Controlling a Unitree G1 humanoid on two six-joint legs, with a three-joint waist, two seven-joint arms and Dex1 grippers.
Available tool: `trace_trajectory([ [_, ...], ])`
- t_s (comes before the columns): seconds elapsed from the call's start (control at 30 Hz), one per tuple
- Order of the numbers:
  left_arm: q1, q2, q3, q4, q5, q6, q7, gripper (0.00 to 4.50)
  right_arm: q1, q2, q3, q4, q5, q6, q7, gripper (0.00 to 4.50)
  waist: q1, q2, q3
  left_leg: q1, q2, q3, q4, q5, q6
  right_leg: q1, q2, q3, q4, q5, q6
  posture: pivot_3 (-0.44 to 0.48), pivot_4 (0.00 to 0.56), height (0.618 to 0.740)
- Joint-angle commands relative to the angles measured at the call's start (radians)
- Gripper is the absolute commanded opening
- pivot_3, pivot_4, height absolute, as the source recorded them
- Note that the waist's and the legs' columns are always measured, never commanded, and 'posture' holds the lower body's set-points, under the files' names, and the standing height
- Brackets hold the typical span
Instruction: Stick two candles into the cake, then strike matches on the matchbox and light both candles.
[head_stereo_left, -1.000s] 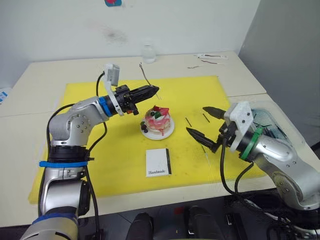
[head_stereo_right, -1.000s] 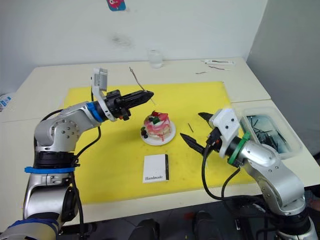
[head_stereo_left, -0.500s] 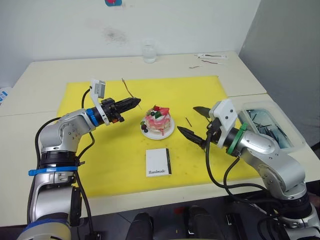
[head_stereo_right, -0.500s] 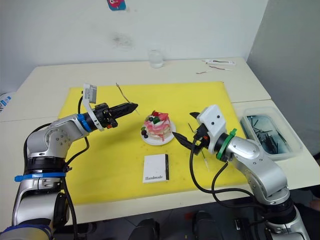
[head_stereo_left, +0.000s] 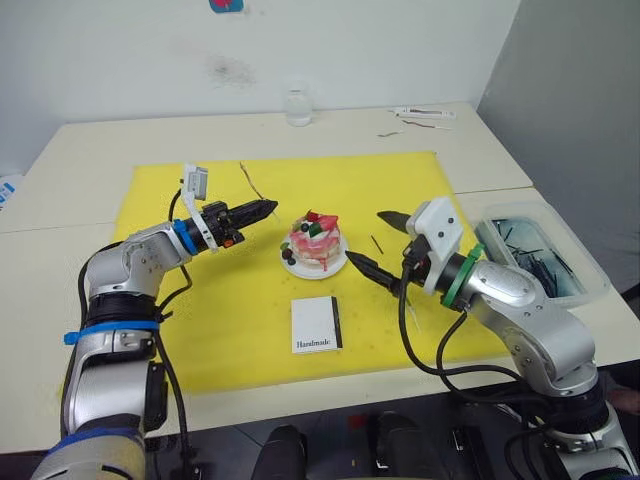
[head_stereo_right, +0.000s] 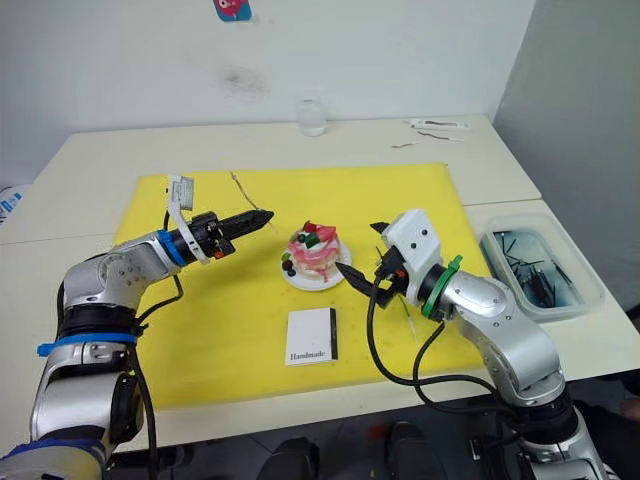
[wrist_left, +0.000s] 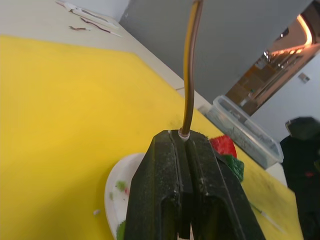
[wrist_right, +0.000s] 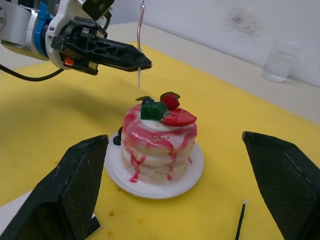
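Eye views: yellow mat (head_stereo_left: 250, 320) covers the middle of the tabletop (head_stereo_left: 90, 140). The cake (head_stereo_left: 316, 240) sits on its white plate (head_stereo_left: 318, 266) near the mat's centre. The matchbox (head_stereo_left: 317, 325) lies flat on the mat between the cake and the tabletop's near edge, black strip on its right side. Left tool (head_stereo_left: 262, 207) is pinched tight on a candle (head_stereo_left: 251, 180), thin and curved, rising from the tips toward the far edge; the tips hang over the mat just left of the cake, not touching it. Right tool (head_stereo_left: 374, 243) is spread wide, just right of the plate, one finger toward the far edge and one toward the near. A match (head_stereo_left: 376, 243) lies on the mat between those fingers. A glass (head_stereo_left: 297, 105) stands at the far edge. A clear bin (head_stereo_left: 545, 255) of dark sticks sits off the mat at the right edge.

Left wrist view: black fingers (wrist_left: 165, 185) pressed together around the candle's base; candle (wrist_left: 189, 65) bends upward. Cake top (wrist_left: 225, 150) and plate rim (wrist_left: 117, 185) beyond.

Right wrist view: two fingers (wrist_right: 75, 185) far apart, cake (wrist_right: 160, 135) centred between them, well short of either. Left tool (wrist_right: 142, 63) with candle (wrist_right: 141, 30) hovers above and beyond the cake. Match (wrist_right: 241, 217) on the mat nearby.
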Motion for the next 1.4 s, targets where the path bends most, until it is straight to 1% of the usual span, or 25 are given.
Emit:
trace_trajectory([
  [0.03, -0.058, -0.003, 0.038, 0.051, -0.014, 0.038, -0.007, 0.0, -0.018, 0.008, -0.006, -0.014, -0.013, -0.026, -0.002, 4.48, 0.0, 0.0, 0.0, 0.0, 0.0, 0.0, 0.0, 0.0, 0.0, 0.0, 0.0, 0.0, 0.0, 0.0, 0.0, 0.0, 0.15, 0.74],
  [0.2, -0.084, -0.03, 0.015, 0.104, 0.025, 0.012, -0.04, 0.0, -0.017, 0.015, -0.008, -0.015, -0.019, -0.025, -0.005, 4.48, 0.0, 0.0, 0.0, 0.0, 0.0, 0.0, 0.0, 0.0, 0.0, 0.0, 0.0, 0.0, 0.0, 0.0, 0.0, 0.0, 0.15, 0.74],
  [0.33, -0.094, -0.045, 0.004, 0.11, 0.051, -0.006, -0.066, 0.0, -0.017, 0.018, -0.01, -0.018, -0.025, -0.024, -0.006, 4.48, -0.001, 0.0, 0.0, 0.0, 0.0, 0.0, 0.0, 0.0, 0.0, 0.0, 0.0, 0.0, 0.0, 0.0, 0.0, 0.0, 0.15, 0.74],
  [0.53, -0.117, -0.056, 0.009, 0.152, 0.079, -0.05, -0.079, 0.0, -0.013, 0.025, -0.011, -0.025, -0.033, -0.02, -0.008, 4.48, -0.001, 0.0, 0.0, 0.0, 0.0, 0.0, 0.0, 0.0, 0.0, 0.0, 0.0, 0.0, 0.001, 0.0, 0.0, 0.0, 0.15, 0.74],
  [0.83, -0.151, -0.092, -0.023, 0.202, 0.148, -0.116, -0.118, 0.0, -0.015, 0.029, -0.008, -0.025, -0.039, -0.021, -0.006, 4.48, -0.001, 0.0, 0.0, 0.0, 0.0, 0.0, 0.0, 0.0, 0.0, 0.0, 0.0, 0.0, 0.001, 0.0, 0.0, 0.0, 0.15, 0.74],
  [1.07, -0.157, -0.095, -0.048, 0.225, 0.198, -0.163, -0.153, 0.0, -0.011, 0.032, -0.009, -0.032, -0.038, -0.016, -0.011, 4.48, -0.001, 0.0, 0.0, 0.0, 0.0, 0.0, 0.0, 0.0, 0.0, 0.0, 0.0, 0.0, 0.001, 0.0, 0.0, 0.0, 0.15, 0.74],
  [1.4, -0.181, -0.072, -0.04, 0.259, 0.228, -0.189, -0.174, 0.0, -0.008, 0.041, -0.003, -0.025, -0.04, -0.021, -0.012, 4.48, -0.001, 0.0, 0.0, 0.0, 0.0, 0.0, 0.0, 0.0, 0.0, 0.0, 0.0, 0.0, 0.001, 0.0, 0.0, 0.0, 0.15, 0.74],
])
